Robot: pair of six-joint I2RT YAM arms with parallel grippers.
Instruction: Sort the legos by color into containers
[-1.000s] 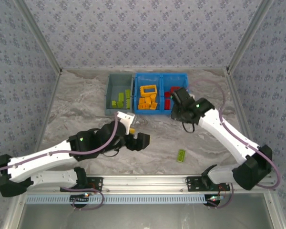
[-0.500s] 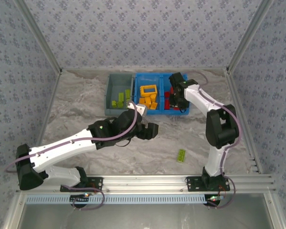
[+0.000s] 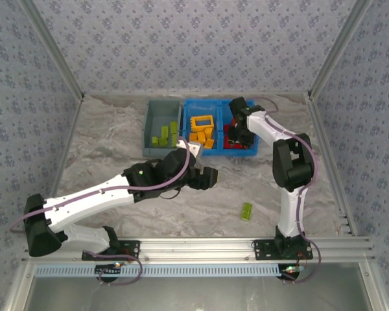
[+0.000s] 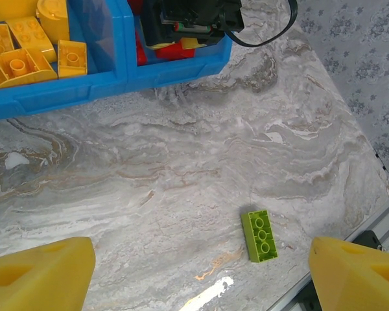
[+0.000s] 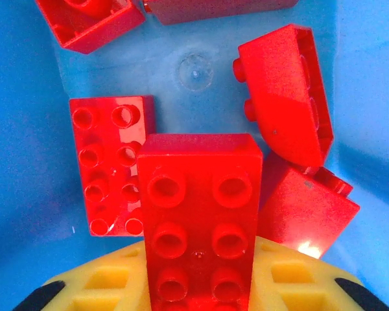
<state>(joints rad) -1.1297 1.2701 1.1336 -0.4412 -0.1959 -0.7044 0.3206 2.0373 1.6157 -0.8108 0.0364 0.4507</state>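
One lime green lego (image 3: 247,211) lies alone on the marble table, lying underside up in the left wrist view (image 4: 259,235). My left gripper (image 3: 205,176) hovers open to its upper left, and the brick sits between and ahead of the yellow fingers (image 4: 42,275). My right gripper (image 3: 238,133) is shut on a red lego (image 5: 198,214) low inside the right compartment of the blue tray (image 3: 220,153), above other red legos (image 5: 110,162). Orange-yellow legos (image 3: 201,135) fill the tray's left compartment. Green legos (image 3: 165,135) lie in the grey bin (image 3: 146,129).
The bin and tray stand side by side at the back of the table. A metal rail (image 3: 201,247) runs along the near edge, just past the loose green brick. Patterned walls close in both sides and the back.
The right arm has swung from in front of the tray into its right compartment, still holding the red brick. The left gripper has shifted right and slightly toward the tray.
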